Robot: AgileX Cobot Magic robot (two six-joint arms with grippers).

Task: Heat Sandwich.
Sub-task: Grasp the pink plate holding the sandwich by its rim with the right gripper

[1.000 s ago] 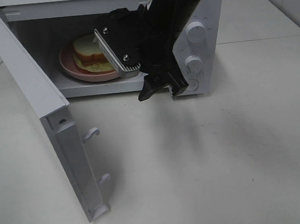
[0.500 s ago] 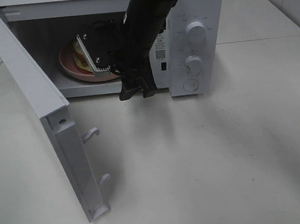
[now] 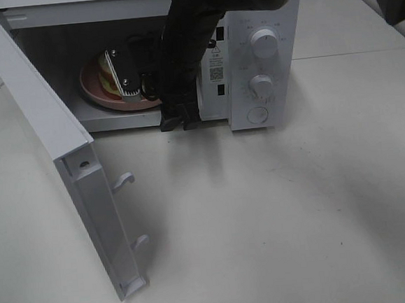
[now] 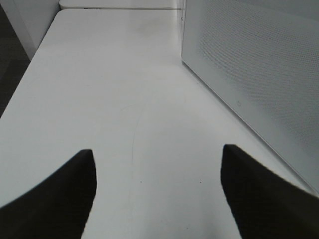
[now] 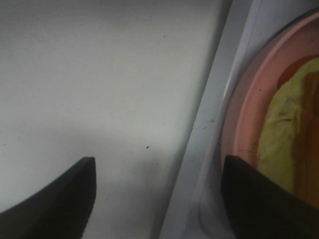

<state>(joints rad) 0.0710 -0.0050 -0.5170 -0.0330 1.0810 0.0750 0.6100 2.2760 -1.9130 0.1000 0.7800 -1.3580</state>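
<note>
Swung right claw (image 3: 181, 120) leftward off the dials (image 3: 263, 43) to the open microwave's (image 3: 261, 6) front lip, with jaws wide and empty. Found sandwich (image 5: 284, 134) on pink plate (image 3: 94, 90) inside the cavity. Held left claw (image 4: 157, 194) wide over bench (image 4: 114, 99). Probably time to reach further in toward the plate.

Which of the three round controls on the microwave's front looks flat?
The bottom button, below the upper knob and middle knob; those two stick out towards the viewer.
</note>
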